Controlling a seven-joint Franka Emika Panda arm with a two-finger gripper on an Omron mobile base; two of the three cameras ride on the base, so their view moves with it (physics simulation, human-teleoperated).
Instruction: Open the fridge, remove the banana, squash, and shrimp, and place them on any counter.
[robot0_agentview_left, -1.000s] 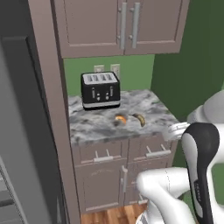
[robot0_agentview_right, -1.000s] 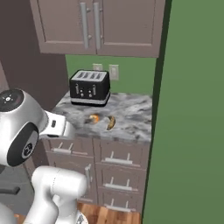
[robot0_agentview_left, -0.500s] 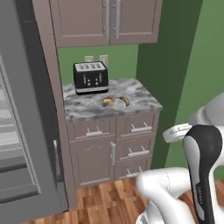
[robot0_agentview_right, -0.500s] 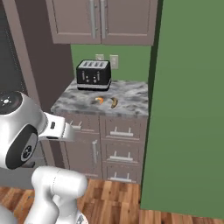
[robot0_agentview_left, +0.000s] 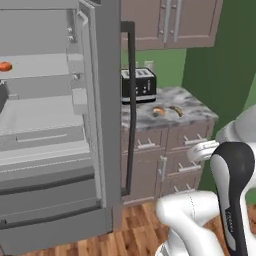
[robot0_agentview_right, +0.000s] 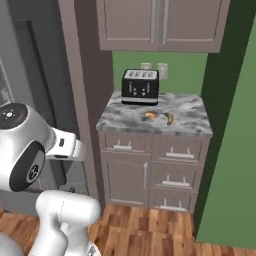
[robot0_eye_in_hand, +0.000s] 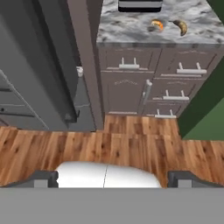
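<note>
Where the green wall turns a corner, a grey-and-white marbled stone surface (robot0_agentview_right: 187, 117) tops mauve-brown cabinets with silver bar handles, and matching wall cabinets (robot0_agentview_right: 160, 24) hang above. Warm wood planks make up the floor (robot0_eye_in_hand: 131, 148). On the surface a boxy black toaster (robot0_agentview_right: 140, 86) stands at the back, and in front of it lie the small curved yellow-brown banana (robot0_agentview_right: 169, 119) and, just beside it, a small orange curled item (robot0_agentview_right: 149, 116). To the left stands the tall grey fridge (robot0_agentview_left: 105, 125), its door with the long dark vertical handle (robot0_agentview_left: 131, 105) swung open; on an upper pale shelf inside rests a small red-orange item (robot0_agentview_left: 5, 66). The pincer (robot0_eye_in_hand: 113, 177) faces the floor with its fingertips spread wide, holding nothing.
</note>
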